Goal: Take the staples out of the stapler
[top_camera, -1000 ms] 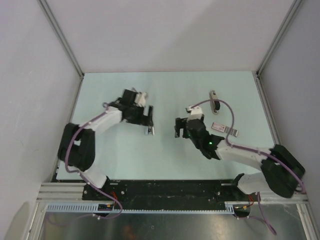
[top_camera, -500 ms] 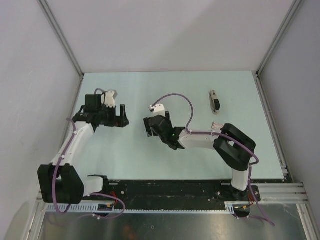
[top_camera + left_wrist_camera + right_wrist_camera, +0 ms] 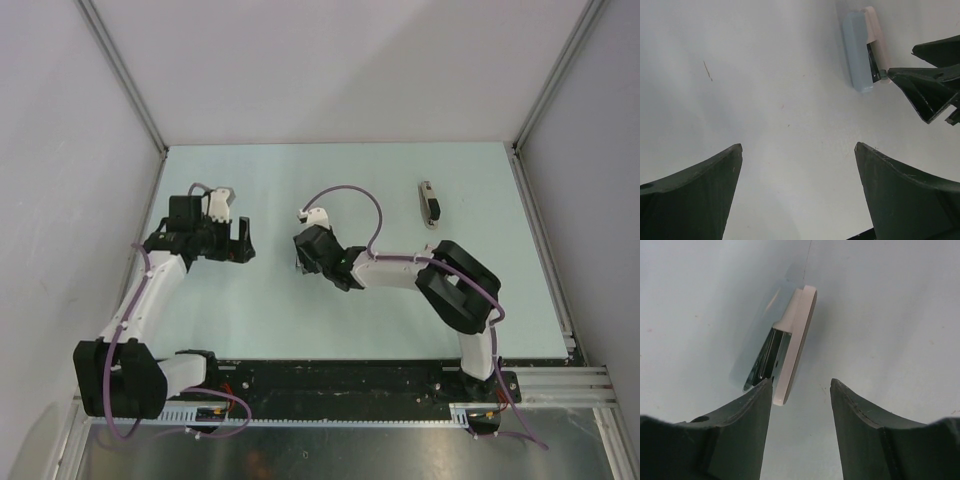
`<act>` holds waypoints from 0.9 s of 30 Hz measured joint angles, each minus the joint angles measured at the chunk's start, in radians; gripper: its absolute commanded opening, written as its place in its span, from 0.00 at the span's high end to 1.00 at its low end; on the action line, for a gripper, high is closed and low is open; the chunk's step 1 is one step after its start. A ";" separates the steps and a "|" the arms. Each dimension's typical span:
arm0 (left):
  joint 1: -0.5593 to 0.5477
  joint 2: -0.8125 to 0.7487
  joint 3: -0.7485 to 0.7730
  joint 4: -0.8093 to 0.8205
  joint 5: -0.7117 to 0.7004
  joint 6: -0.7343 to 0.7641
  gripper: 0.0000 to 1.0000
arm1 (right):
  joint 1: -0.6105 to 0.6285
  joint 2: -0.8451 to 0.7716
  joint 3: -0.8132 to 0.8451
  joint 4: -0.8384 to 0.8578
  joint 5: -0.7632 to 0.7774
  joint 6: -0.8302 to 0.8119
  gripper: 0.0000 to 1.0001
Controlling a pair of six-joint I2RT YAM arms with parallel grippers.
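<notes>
Staples don't show anywhere that I can make out, loose or in a strip, so from where I stand the unloading looks unfinished. A grey-and-black object lies flat on the pale green table (image 3: 350, 170) toward the far right, by itself and well apart from both grippers. The action is at mid-table instead. The right gripper (image 3: 301, 262) is stretched across to the left and sits low over a small pink-and-blue piece (image 3: 792, 335) with a shiny metal channel along it. That piece is the stapler; whether it carries staples I can't tell. The jaws stand partly apart with nothing between them. In the wrist view the near end of the piece sits just ahead of one finger (image 3: 715, 440) rather than in the gap, so the gripper is lined up off-centre and grips nothing. The left gripper (image 3: 243, 240) hangs to the left of that spot, spread wide and empty, facing the piece from nearby. I'd judge the step in hand to be the approach to a pick on that small piece. The next move calls for a slight sideways shift of the right wrist so the piece falls between the fingers, then a gentle squeeze across its narrow width. It's thin and lies flat, so the fingertips will need to get right down to the table, and it may skate away if nudged.
</notes>
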 measured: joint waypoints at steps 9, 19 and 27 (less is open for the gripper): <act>0.000 -0.012 -0.025 -0.005 -0.012 0.006 0.02 | -0.014 0.045 0.000 -0.009 -0.061 0.013 0.76; 0.000 -0.014 -0.025 -0.005 -0.017 0.006 0.03 | -0.055 0.047 0.000 -0.003 -0.169 0.066 1.00; 0.000 -0.014 -0.025 -0.005 -0.007 0.007 0.01 | -0.103 0.004 -0.063 0.043 -0.349 0.163 1.00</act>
